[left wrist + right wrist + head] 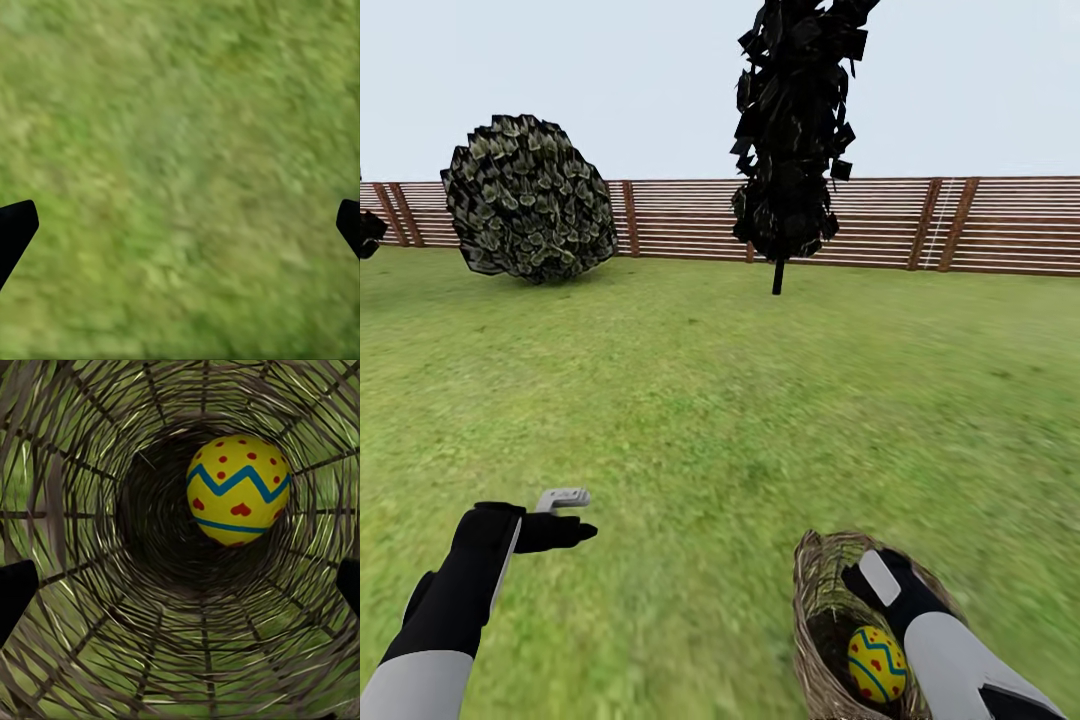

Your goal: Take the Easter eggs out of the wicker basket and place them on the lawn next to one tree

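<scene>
Lawn (710, 400) stretching to fence (1000, 225). R gripper (180, 589) spread apart, reaching into wicker basket (815, 600); I'm seeing one Easter egg (238, 490) left. L gripper (180, 225) apart, idling.

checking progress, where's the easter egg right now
One Easter egg lies inside the wicker basket on the lawn, low right in the head view, beside the right gripper.
</scene>
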### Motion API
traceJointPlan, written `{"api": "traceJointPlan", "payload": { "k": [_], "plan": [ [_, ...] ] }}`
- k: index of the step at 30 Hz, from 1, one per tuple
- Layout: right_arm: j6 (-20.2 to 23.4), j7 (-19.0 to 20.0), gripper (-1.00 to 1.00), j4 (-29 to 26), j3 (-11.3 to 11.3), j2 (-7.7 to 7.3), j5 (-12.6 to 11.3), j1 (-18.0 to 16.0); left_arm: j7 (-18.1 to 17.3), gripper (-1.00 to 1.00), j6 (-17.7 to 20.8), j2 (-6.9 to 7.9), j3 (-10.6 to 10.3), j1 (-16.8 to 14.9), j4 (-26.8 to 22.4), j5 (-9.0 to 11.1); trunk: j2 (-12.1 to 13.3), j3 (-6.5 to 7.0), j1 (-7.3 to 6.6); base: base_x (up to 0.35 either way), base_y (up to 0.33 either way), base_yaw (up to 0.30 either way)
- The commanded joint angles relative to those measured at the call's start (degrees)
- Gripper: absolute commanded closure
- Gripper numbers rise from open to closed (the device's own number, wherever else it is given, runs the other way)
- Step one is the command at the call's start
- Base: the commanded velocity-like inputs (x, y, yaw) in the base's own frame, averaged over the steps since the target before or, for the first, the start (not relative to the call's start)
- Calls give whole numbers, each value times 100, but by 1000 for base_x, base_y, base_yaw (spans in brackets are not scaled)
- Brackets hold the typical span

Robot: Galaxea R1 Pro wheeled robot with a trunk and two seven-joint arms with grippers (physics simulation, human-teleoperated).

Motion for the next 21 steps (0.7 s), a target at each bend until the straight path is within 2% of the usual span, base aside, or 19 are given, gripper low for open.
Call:
{"api": "traceJointPlan", "payload": {
  "k": [1,13,21],
  "plan": [
    [14,-36,-100,-6,-4,1,-51,-3,-60,-100,15,-1,6,-3,-5,-58,-44,-24,22,0,0,0],
    [-18,-22,-100,8,-12,11,-48,1,-60,-100,15,-1,6,-5,-5,-61,-525,-239,285,0,0,0],
    [-225,-21,-100,11,-12,3,-52,1,-54,-100,15,-1,6,-3,-5,-61,-846,-383,461,0,0,0]
  ]
}}
